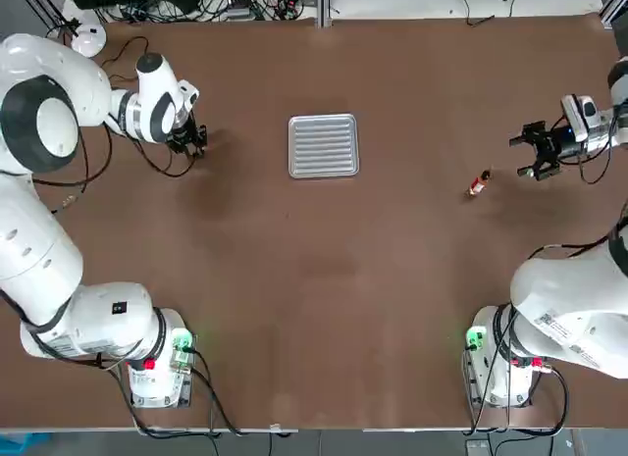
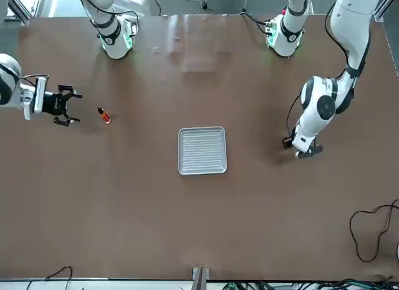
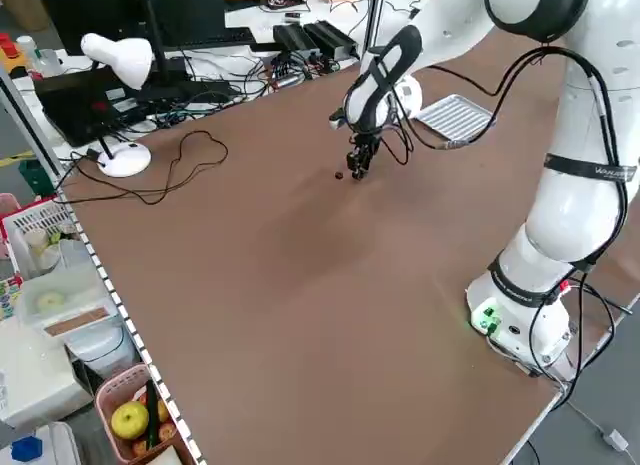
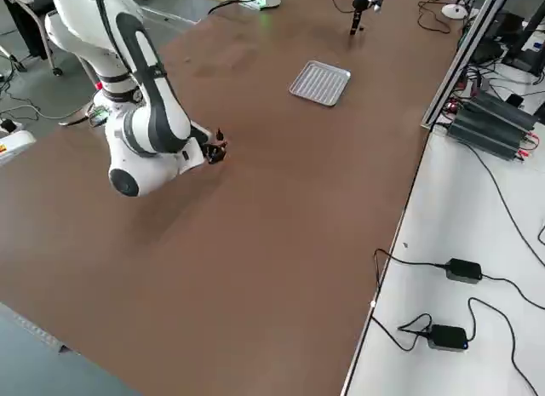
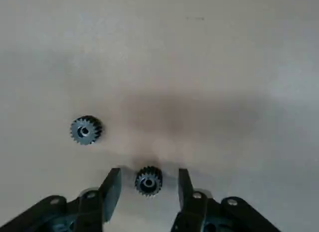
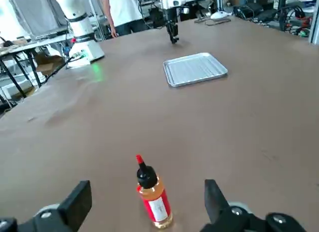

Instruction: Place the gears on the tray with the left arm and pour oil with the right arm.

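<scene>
With the left pincer [image 5: 145, 184] down on the tabletop [image 1: 324, 279] well apart from the tray [image 1: 323, 145], fingers apart but straddling one gear [image 5: 148, 180], an off-centre squeeze could flick it toward the second gear [image 5: 86, 129], while the right pincer [image 6: 144, 204], wide apart, could topple the upright oil bottle [image 6: 154, 196].

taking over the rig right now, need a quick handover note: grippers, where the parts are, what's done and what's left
Left gripper: low over the table left of the tray, open fingers straddling one small dark toothed gear, not yet clamped on it.
Second dark gear: on the table close beside the first.
Right gripper: open, fingers still short of the small oil bottle with red band and dark tip, no grip yet.
Square ribbed silvery metal tray: mid-table, nothing on it.
Done: left gripper's approach.
Left: grasp and place both gears on the tray, then pick up the bottle and pour.
</scene>
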Controlling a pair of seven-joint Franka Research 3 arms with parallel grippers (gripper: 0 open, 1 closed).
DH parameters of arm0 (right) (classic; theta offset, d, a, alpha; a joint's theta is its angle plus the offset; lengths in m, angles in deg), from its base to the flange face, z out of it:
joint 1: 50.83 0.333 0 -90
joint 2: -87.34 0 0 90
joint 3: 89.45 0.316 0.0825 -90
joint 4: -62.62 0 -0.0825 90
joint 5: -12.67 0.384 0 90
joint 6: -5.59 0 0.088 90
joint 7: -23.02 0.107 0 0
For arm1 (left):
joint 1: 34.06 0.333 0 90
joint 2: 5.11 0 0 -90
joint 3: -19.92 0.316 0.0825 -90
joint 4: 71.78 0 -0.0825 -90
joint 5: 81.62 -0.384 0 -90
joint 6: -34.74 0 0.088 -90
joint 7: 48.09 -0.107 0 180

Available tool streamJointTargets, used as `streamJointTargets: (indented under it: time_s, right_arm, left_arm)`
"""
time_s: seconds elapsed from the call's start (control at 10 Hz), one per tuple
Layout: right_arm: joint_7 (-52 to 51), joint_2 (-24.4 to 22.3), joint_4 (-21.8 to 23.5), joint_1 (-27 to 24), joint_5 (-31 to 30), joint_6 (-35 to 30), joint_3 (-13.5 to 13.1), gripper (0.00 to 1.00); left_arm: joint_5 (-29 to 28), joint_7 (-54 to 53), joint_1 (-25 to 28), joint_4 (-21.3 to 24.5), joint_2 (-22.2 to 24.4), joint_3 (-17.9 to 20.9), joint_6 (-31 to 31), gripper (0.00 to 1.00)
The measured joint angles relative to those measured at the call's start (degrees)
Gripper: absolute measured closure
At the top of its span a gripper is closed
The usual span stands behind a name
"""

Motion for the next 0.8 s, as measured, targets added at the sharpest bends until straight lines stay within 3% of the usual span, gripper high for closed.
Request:
streamJointTargets:
  time_s: [0.3, 0.6, 0.8]
  right_arm:
    - [-7.1, 5.2, 0.1, -0.5, 0.0, -1.0, 0.0, 0.0]
    - [-10.4, 9.5, 0.1, -0.9, 0.0, -0.9, 0.0, 0.0]
    - [-11.1, 11.8, -0.1, -1.0, 0.0, -0.7, 0.1, 0.0]
  left_arm:
    - [0.0, 0.0, 1.2, -0.1, 0.0, 0.0, 0.3, 0.76]
    - [-0.1, 2.5, 1.5, -1.9, 2.1, -0.5, -0.3, 0.76]
    - [-0.1, 8.5, 0.3, -7.6, 3.1, -3.5, -7.4, 0.76]
